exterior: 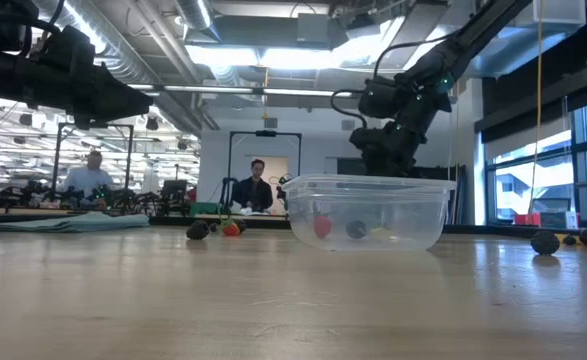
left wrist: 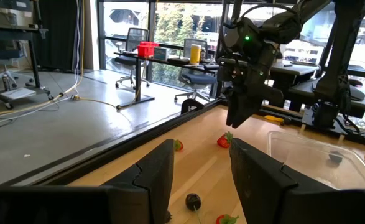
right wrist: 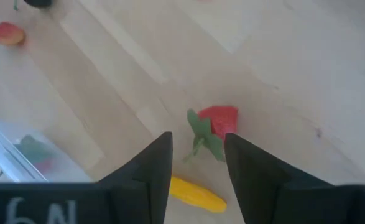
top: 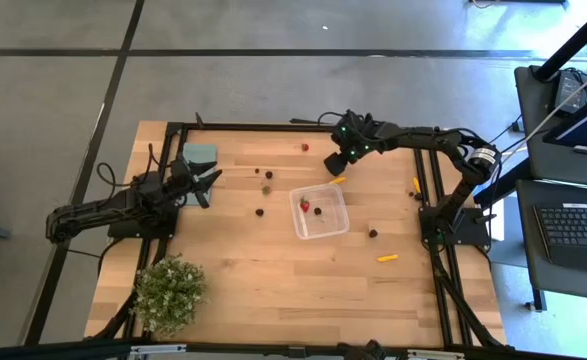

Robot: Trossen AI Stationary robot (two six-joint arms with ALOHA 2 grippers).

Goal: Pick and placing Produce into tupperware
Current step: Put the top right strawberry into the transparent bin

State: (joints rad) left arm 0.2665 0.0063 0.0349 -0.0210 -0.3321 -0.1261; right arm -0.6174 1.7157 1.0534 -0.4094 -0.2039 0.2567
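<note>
The clear tupperware (top: 320,210) stands mid-table with a red piece (top: 304,205) and a dark piece (top: 318,210) inside. More produce lies scattered around it on the wood. My right gripper (right wrist: 198,155) is open and slants down just beyond the tupperware's far edge. A red strawberry with green leaves (right wrist: 221,121) lies on the table just ahead of its fingertips. An orange-yellow piece (right wrist: 194,193) lies below the gap between its fingers. My left gripper (left wrist: 201,168) waits open at the table's left, pointing level.
A flat teal rectangle (top: 200,155) lies at the far left and a bushy potted plant (top: 170,293) stands at the near left corner. Loose pieces include a strawberry (top: 305,147) at the far edge, dark bits (top: 259,211) and an orange piece (top: 387,257).
</note>
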